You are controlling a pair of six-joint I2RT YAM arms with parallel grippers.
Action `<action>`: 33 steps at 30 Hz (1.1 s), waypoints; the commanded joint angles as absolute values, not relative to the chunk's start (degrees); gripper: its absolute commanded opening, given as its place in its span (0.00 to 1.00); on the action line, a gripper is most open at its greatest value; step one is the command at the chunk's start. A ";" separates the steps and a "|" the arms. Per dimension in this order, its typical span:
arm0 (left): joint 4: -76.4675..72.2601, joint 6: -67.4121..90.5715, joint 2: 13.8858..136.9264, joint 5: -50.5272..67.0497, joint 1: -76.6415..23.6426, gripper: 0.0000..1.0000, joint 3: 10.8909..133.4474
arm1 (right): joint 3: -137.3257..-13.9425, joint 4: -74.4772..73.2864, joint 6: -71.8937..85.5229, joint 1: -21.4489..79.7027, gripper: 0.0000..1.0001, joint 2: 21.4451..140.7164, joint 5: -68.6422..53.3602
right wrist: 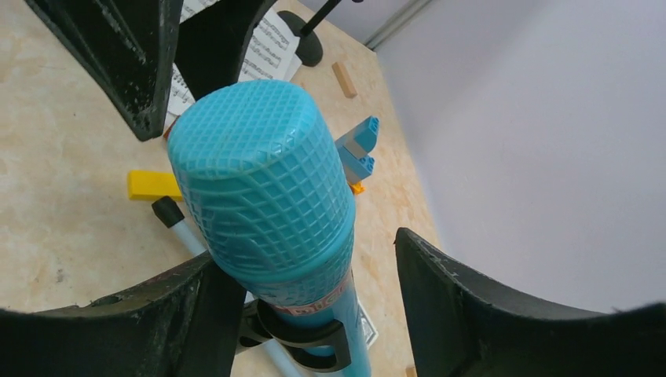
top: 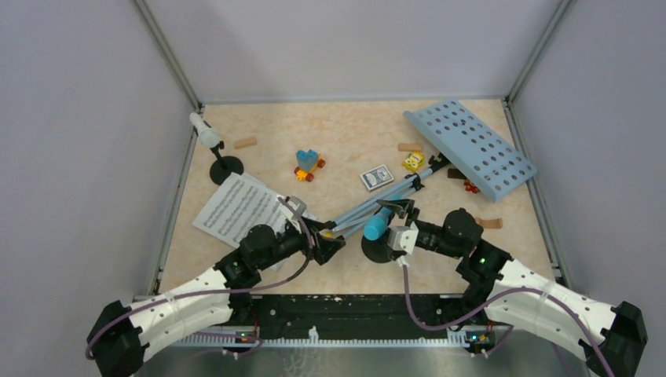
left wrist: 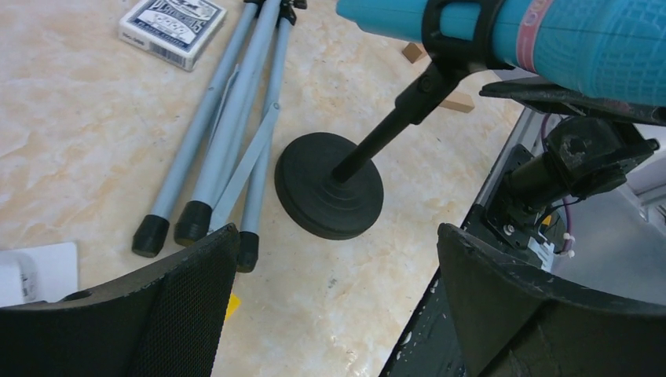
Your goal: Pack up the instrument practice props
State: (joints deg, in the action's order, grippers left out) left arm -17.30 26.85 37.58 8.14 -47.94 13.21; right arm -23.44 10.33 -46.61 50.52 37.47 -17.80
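Beige counter from above: blue mic clipped in its holder, near the front edge. Left wrist: left hand gapes empty over the holder's base. Right wrist: right hand straddles the mic, not clamped; closing off-centre could well tip the holder

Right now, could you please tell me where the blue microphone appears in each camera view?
Top external: the blue microphone sits low, just right of centre, beside the tripod legs.
Left wrist: along the top right edge, clipped in its black holder.
Right wrist: dead centre, head toward the camera.
Shared landmark: the tripod legs, upper left for the left wrist, lower left for the right.
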 commanded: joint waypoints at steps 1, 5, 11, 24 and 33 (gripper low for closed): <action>-28.25 24.18 41.75 5.24 -51.73 0.99 12.28 | -26.11 15.32 -43.90 51.03 0.66 36.31 -20.45; -32.51 24.52 48.03 5.71 -53.69 0.99 13.08 | -26.27 15.47 -43.78 50.98 0.58 36.30 -20.97; -39.45 21.37 53.33 2.61 -58.52 0.99 13.06 | -26.52 15.70 -42.18 51.02 0.34 35.82 -21.96; -61.93 5.48 71.31 -3.41 -67.37 0.99 18.08 | -30.41 14.63 -25.39 50.98 0.00 38.29 -13.10; -70.00 4.16 84.19 -5.63 -68.03 0.99 22.92 | -29.65 15.03 -20.92 51.04 0.00 36.22 -11.77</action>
State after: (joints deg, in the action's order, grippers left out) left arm -62.48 6.00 80.82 -3.81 -67.68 19.07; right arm -26.68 11.00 -25.71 50.52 38.17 -11.75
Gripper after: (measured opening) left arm 0.987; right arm 0.456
